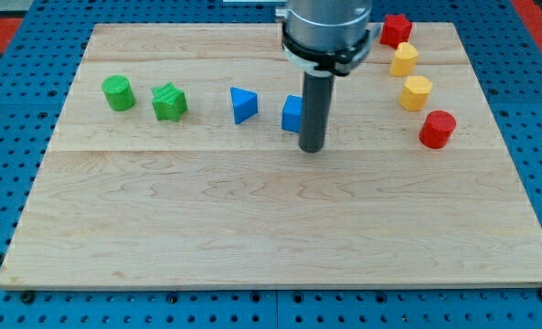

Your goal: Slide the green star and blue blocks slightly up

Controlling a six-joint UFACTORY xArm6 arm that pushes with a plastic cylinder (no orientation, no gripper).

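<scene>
**A:** Where does the rod stand? There are no fingers on this arm, so nothing is wide, narrow or holding; it ends in the tip [312, 148], which sits at the lower right corner of the blue cube [292, 113], touching it or just beside it.

**B:** The rod hides the cube's right side, so contact probably can't be settled from here. The risk is clear, though. From that corner, a push toward the view's top would catch the cube off-centre, and it could spin or skid toward the view's left instead of travelling straight.

**A:** And the blue triangular block [243, 105] lies near, on that side. A skidding cube could knock it sideways.

**B:** The green star [169, 101] is farther to the view's left in the same row, with the green cylinder [119, 93] just beside it. The cylinder isn't part of the job. A careless push under the star could graze it and drag it along.

**A:** What else is around?

**B:** Near the counter's [271, 247] right edge there is a column: a red block [396, 29], two yellow blocks [404, 59] [417, 92] and a red cylinder [437, 129]. They stand well apart from the row.

**A:** Anything above the three targets?

**B:** Bare wood toward the view's top. Nothing blocks a slight upward slide, provided the tip first goes beneath each block's middle.
</scene>
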